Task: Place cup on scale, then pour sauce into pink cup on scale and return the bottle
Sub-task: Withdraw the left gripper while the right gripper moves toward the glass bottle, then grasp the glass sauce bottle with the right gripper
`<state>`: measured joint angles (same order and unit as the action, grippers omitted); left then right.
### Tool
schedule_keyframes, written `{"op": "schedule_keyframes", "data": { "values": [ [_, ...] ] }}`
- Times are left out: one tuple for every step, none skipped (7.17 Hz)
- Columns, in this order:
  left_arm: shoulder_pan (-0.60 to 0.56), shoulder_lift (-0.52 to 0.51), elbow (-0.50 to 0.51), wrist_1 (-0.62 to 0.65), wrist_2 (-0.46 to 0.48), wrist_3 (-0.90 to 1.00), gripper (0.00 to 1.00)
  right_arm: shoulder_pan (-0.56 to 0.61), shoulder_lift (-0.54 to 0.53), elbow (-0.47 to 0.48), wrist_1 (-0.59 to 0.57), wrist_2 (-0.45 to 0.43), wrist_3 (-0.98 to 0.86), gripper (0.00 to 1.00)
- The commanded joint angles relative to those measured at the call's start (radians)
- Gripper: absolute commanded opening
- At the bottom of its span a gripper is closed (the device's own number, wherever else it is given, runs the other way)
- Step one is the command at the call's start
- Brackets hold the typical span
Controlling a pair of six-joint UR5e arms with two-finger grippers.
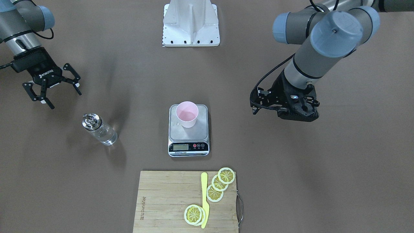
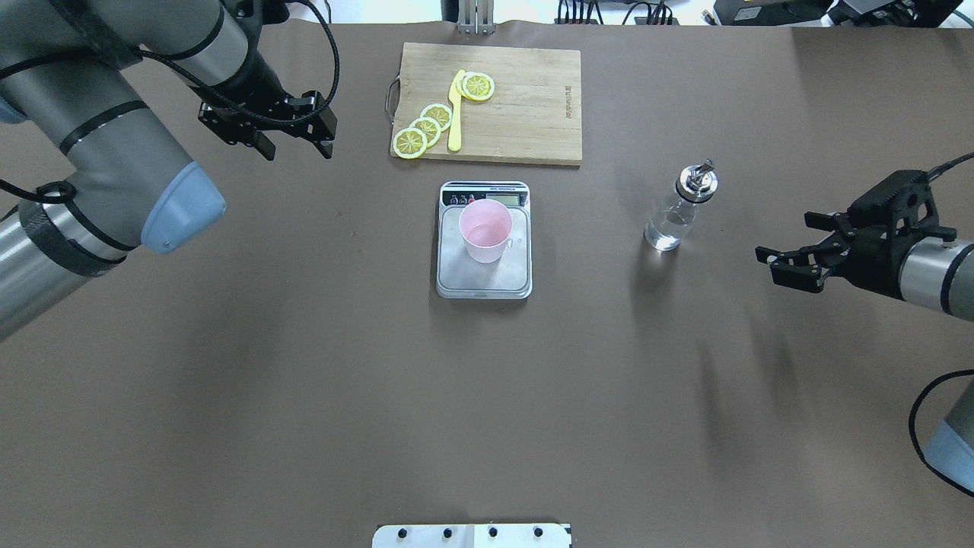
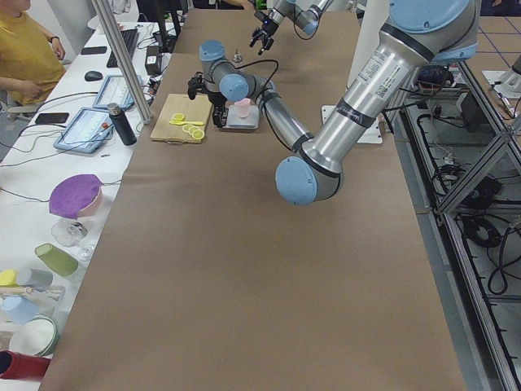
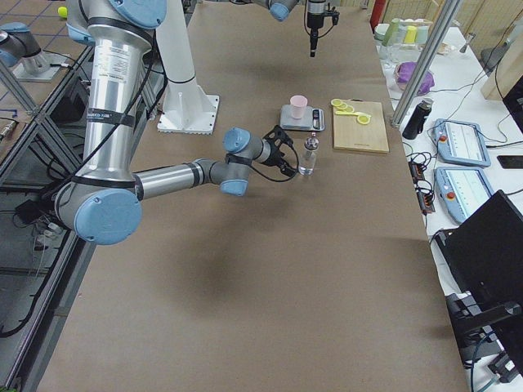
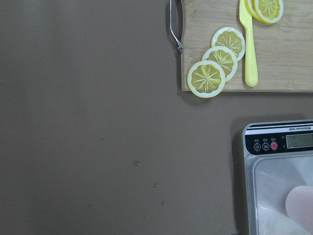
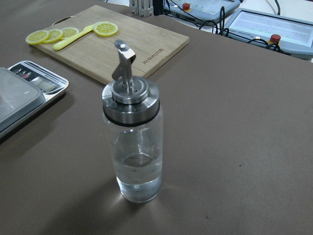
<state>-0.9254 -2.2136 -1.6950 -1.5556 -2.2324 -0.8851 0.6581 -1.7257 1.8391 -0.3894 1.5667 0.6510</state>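
Note:
The pale pink cup [image 1: 187, 114] stands upright on the steel platform of the scale [image 1: 188, 134], toward its rear half; it also shows in the overhead view [image 2: 485, 230]. The clear glass bottle [image 1: 98, 128] with a metal pourer cap stands upright on the table, apart from the scale. Clear sauce [image 6: 138, 175] fills its lower part. My right gripper [image 1: 51, 87] is open and empty, a short way from the bottle [image 2: 677, 213], which fills the right wrist view. My left gripper [image 2: 297, 146] is open and empty, off to the side of the scale [image 5: 279, 171].
A bamboo cutting board [image 1: 168, 200] with lemon slices [image 1: 220, 184] and a yellow knife [image 1: 204, 200] lies beyond the scale. The white robot base plate [image 1: 190, 24] sits at the table's robot side. Small droplets mark the platform beside the cup.

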Motion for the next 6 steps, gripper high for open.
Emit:
{"op": "schedule_keyframes", "data": {
  "values": [
    [-0.003,0.003,0.000,-0.001,-0.001,0.000,0.83,-0.061,0.027,-0.003,0.000,-0.075,0.022,1.00],
    [-0.003,0.003,0.001,0.000,0.000,0.000,0.83,-0.102,0.046,-0.011,0.000,-0.126,0.030,1.00],
    [-0.003,0.003,0.005,-0.001,0.000,0.000,0.83,-0.113,0.114,-0.076,0.001,-0.135,0.030,1.00],
    [-0.003,0.003,0.008,-0.001,0.002,0.000,0.82,-0.112,0.165,-0.130,0.003,-0.132,0.029,0.99],
    [-0.003,0.003,0.008,0.000,0.004,0.000,0.82,-0.109,0.167,-0.132,0.003,-0.128,0.018,0.99],
    [-0.003,0.003,0.008,-0.001,0.005,0.000,0.82,-0.109,0.167,-0.135,0.003,-0.128,0.015,0.99]
  ]
}}
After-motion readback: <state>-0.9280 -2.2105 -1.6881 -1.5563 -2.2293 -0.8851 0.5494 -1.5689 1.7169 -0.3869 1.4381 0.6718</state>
